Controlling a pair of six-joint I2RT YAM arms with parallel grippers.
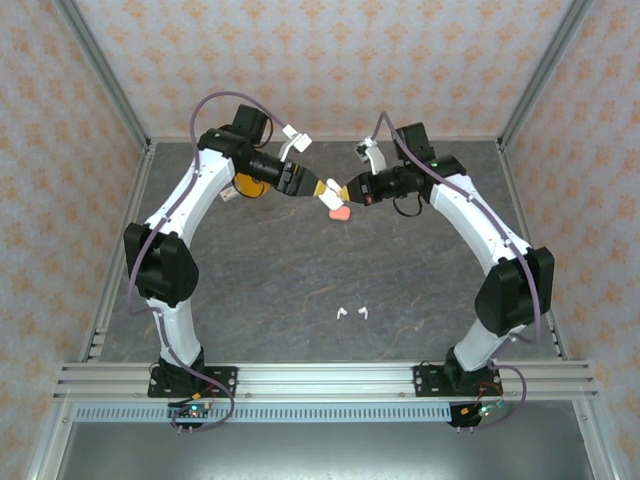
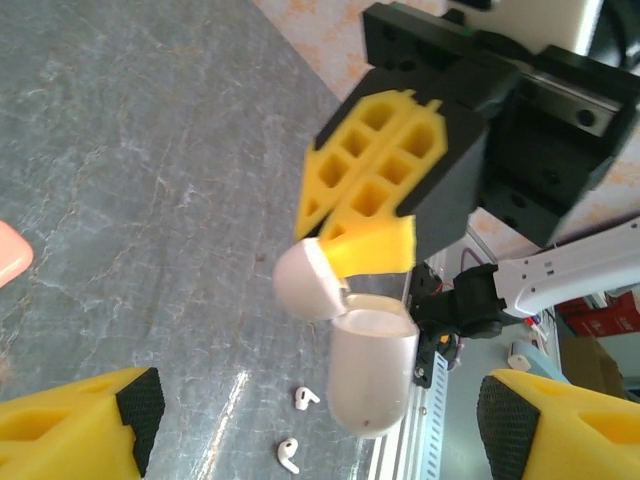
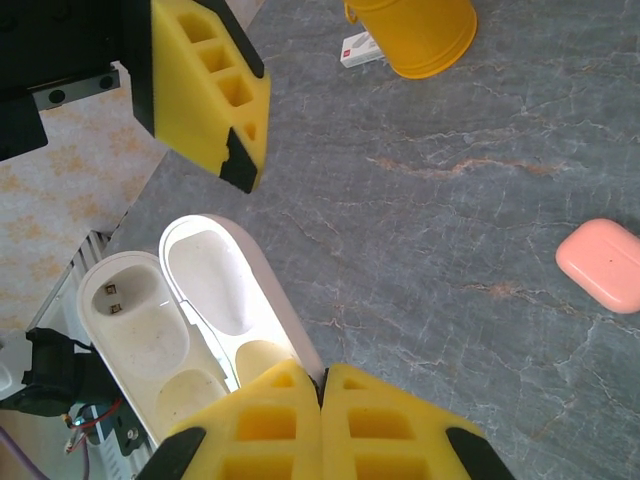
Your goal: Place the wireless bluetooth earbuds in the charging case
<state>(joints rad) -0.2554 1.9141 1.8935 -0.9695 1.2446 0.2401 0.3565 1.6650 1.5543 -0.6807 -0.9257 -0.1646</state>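
A white charging case (image 3: 215, 285) hangs open in mid-air, and my right gripper (image 3: 325, 375) is shut on the edge of its lid. The lid (image 2: 305, 280) tilts away from the empty body (image 2: 372, 370). My left gripper (image 2: 318, 405) stands open facing it, its fingers (image 2: 75, 425) wide apart and clear of the case. From above, the left gripper (image 1: 325, 187) and right gripper (image 1: 347, 189) meet tip to tip. Two white earbuds (image 1: 342, 313) (image 1: 363, 313) lie on the table nearer the arm bases. A closed salmon-pink case (image 1: 340, 212) lies below the grippers. The pink earbuds are out of view.
A yellow cup (image 3: 420, 35) and a small white-and-red box (image 3: 358, 50) sit at the back left, beside the left arm. The grey stone-patterned table (image 1: 250, 290) is bounded by an aluminium rail (image 1: 330, 378) at the near edge.
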